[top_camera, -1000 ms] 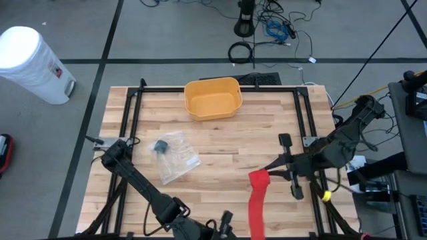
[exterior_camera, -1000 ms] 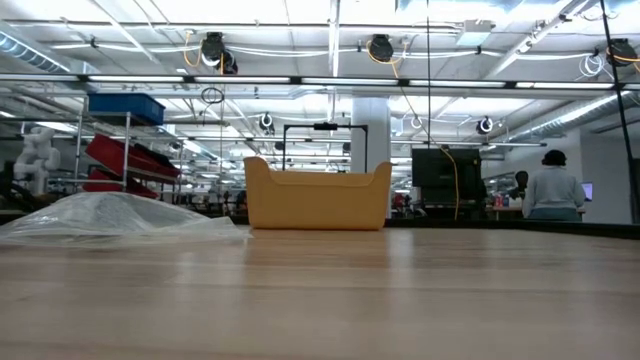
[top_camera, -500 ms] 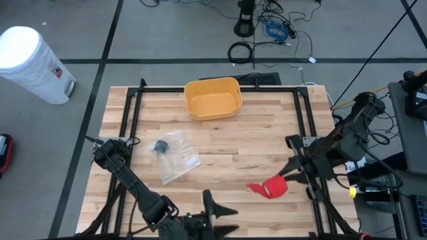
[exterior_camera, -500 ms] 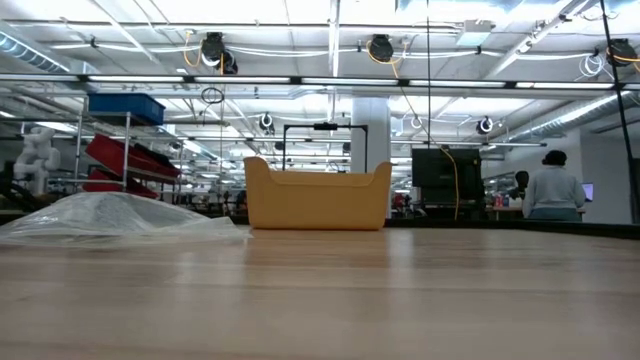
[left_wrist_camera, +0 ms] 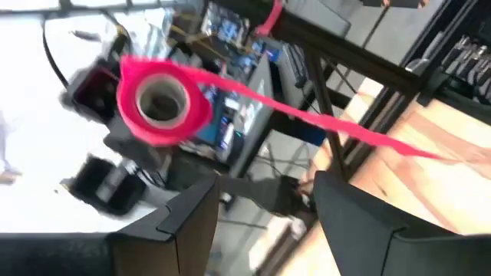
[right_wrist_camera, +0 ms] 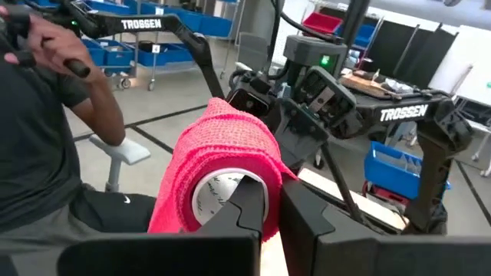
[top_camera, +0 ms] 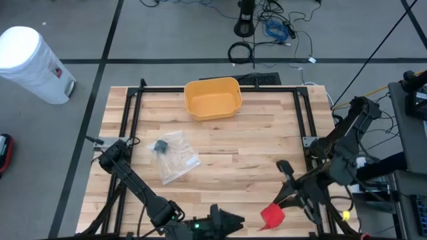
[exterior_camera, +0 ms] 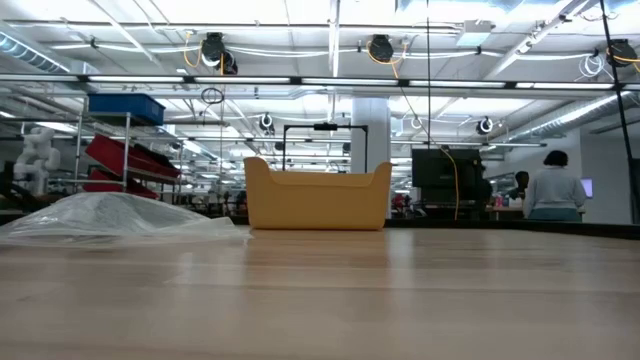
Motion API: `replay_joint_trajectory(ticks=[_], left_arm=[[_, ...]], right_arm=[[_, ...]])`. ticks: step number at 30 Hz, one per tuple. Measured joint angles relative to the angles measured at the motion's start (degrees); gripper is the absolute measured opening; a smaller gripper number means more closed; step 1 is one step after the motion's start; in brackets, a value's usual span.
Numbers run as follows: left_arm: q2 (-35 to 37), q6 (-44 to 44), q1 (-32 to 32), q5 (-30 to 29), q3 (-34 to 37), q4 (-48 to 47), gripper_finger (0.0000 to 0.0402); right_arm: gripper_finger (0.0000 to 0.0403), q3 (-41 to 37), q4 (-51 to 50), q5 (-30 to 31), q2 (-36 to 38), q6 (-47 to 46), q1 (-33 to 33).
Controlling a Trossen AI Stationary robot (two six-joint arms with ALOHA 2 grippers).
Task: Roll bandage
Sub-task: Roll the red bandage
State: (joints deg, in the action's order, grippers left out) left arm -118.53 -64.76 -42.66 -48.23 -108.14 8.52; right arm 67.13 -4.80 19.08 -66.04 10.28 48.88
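Observation:
The bandage is a red roll with a white-lined hollow core. My right gripper is shut on it above the table's near right corner. In the left wrist view the roll faces me end-on, and a loose strip trails off from it. My left gripper is open and holds nothing. It hangs level at the near edge, a short way left of the roll. My right gripper holds the roll by its wall at the core's rim. One finger seems to sit in the hollow core, the other outside. The fingers come level at the roll's open end. The roll is lifted clear of the table, its strip trailing free.
A yellow bin stands at the far middle. A clear plastic bag lies left of centre. Black frame rails run along the table's sides. A person sits beyond the near edge.
My right gripper has swung toward the table's near edge, carrying the bandage. A second ago a long flat red band reached toward that edge; from above it now shows as a compact lump at the fingers. My left gripper has rolled about its own axis, staying open.

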Motion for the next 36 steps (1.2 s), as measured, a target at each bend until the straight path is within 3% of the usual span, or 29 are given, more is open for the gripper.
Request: replay_joint_trajectory(ticks=[8, 17, 23, 26, 30, 36], left_arm=[[-1.85, -10.08, -1.30, 6.23, 0.00, 10.33, 0.0219], [-1.85, -19.83, -0.66, 9.34, 0.00, 16.91, 0.0219], [-1.85, -19.76, -0.01, 15.01, 0.00, 18.23, 0.0219], [-1.85, -13.53, -0.07, 16.73, 0.00, 19.71, 0.0219], [-1.81, 0.73, -0.10, 16.62, -0.02, 29.08, 0.0219], [-1.78, 22.23, 1.35, 8.64, -0.04, 33.66, 0.0219]], right_arm=[[0.0016, 0.07, 8.42, -0.16, -2.15, 3.69, 0.00], [0.0016, 0.07, 11.33, -7.36, -3.58, 3.86, 0.00], [0.0016, 0.04, 11.71, -9.03, -4.20, 6.27, -0.02], [0.0016, 0.04, 10.84, -8.71, -4.20, 8.76, -0.02], [0.0016, 0.04, 9.52, -8.62, -4.20, 11.74, -0.13], [0.0016, 0.04, 9.33, -8.27, -4.20, 13.36, -0.13]])
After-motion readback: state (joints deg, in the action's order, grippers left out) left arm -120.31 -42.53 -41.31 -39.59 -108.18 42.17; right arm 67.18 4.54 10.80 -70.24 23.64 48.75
